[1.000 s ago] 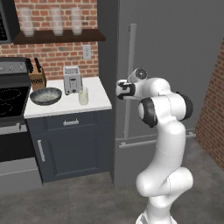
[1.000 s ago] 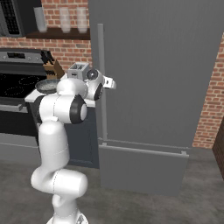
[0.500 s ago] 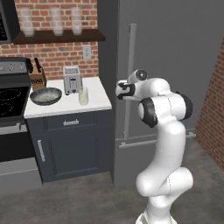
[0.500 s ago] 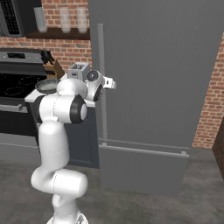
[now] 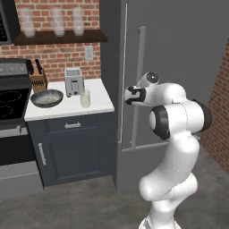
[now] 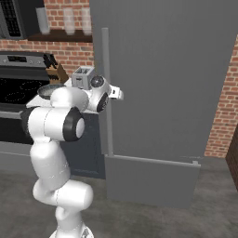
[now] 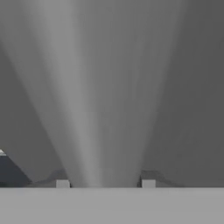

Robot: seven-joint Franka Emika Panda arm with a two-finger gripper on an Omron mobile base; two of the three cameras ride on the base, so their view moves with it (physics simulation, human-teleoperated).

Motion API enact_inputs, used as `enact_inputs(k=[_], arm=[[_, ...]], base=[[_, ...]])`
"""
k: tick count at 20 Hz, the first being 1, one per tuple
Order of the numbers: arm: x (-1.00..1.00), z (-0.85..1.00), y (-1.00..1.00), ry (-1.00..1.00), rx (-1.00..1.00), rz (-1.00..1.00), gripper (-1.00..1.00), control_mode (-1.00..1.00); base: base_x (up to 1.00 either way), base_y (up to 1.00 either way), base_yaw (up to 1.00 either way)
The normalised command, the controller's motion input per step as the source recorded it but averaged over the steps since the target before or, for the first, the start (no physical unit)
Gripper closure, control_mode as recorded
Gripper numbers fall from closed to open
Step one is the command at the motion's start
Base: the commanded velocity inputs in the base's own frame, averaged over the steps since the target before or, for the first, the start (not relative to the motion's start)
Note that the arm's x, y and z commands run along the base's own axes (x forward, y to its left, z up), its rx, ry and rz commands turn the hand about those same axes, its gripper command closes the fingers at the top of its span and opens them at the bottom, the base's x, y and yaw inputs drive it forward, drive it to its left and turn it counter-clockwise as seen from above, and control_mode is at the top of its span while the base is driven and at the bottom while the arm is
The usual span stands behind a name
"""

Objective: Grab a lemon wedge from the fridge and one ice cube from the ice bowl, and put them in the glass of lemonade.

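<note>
Two fingertips [image 7: 62,183] flank fridge handle [image 7: 103,109]; hand [image 7: 105,183] clenched on handle, fridge [image 5: 179,53] ajar.

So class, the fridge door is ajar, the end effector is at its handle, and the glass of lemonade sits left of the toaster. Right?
Not quite: in the left base view the glass of lemonade sits right of the toaster. The fridge is ajar, with the end effector at its handle.

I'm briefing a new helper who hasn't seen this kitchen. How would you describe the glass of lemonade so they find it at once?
Start at the tall dark grey fridge; just to its left is a white counter on a dark cabinet. The glass of lemonade stands near the counter's front, right in front of the silver toaster. It is a short tumbler of pale yellow liquid, unlike the wide dark-rimmed bowl to its left.
</note>
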Motion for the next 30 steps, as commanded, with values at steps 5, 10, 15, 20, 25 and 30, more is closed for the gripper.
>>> enact_inputs(k=[5,10,15,20,25,30], arm=[[-1.00,0.00,-0.77,0.00,0.06,-0.01,1.00,-1.00],[-1.00,0.00,-0.99,0.00,0.09,-0.05,1.00,-1.00],[-1.00,0.01,-1.00,0.00,0.10,-0.05,1.00,-1.00],[-1.00,0.09,-1.00,0.00,0.10,-0.03,1.00,-1.00],[-1.00,0.21,-1.00,0.00,0.11,0.00,1.00,-1.00],[-0.96,0.34,-0.96,0.00,0.10,0.00,1.00,-1.00]], base=[[0.00,0.00,0.00],[0.00,0.00,0.00],[0.00,0.00,0.00],[0.00,0.00,0.00],[0.00,0.00,0.00],[0.00,0.00,0.00]])
